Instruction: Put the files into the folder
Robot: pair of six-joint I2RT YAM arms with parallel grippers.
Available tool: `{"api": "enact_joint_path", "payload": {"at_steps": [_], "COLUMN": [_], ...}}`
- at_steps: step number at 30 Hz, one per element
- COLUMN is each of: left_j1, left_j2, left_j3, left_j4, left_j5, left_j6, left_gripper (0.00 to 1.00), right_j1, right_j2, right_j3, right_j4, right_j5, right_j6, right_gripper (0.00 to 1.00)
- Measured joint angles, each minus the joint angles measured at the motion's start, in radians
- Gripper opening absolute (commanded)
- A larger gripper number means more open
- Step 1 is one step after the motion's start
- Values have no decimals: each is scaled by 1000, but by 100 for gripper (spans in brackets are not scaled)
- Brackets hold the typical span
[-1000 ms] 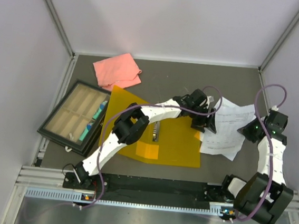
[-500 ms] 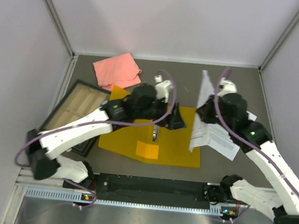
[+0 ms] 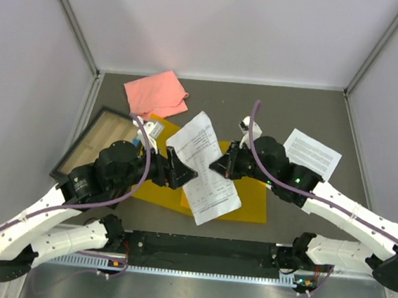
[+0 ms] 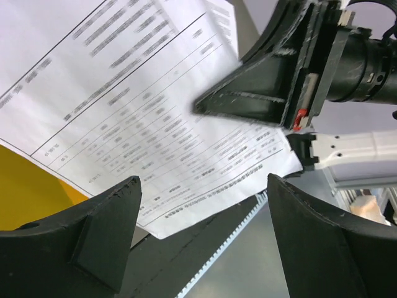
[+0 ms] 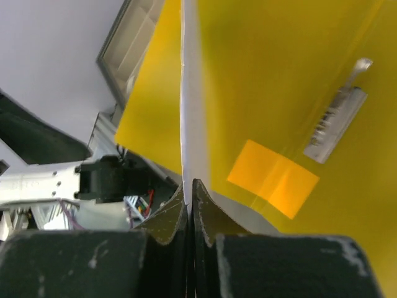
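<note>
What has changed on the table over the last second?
The right claw took one sheet from the pile at right and carried it left over the open folder, shut on its edge. The left claw drew back leftward and stands open by that sheet. The other sheet lies at right; pink cloth, tray and folder stayed put.

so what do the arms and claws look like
White shells, black joints on the left arm and right arm, a thin purple cable along each. The left claw and right claw are black with wedge-shaped fingers; the right one has a red tab.
</note>
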Motion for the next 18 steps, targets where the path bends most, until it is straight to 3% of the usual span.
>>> {"api": "enact_joint_path", "payload": {"at_steps": [8, 18], "left_j1": [0, 0], "left_j2": [151, 282], "left_j3": [-30, -122], "left_j4": [7, 77], "left_j5": [-57, -54], "left_j6": [-1, -10], "left_gripper": [85, 84], "right_j1": [-318, -355], "right_j2": [-135, -141], "right_j3": [-354, -611], "right_j4": [100, 173], "right_j5": [-72, -7], "right_j6": [40, 33], "right_gripper": [0, 0]}}
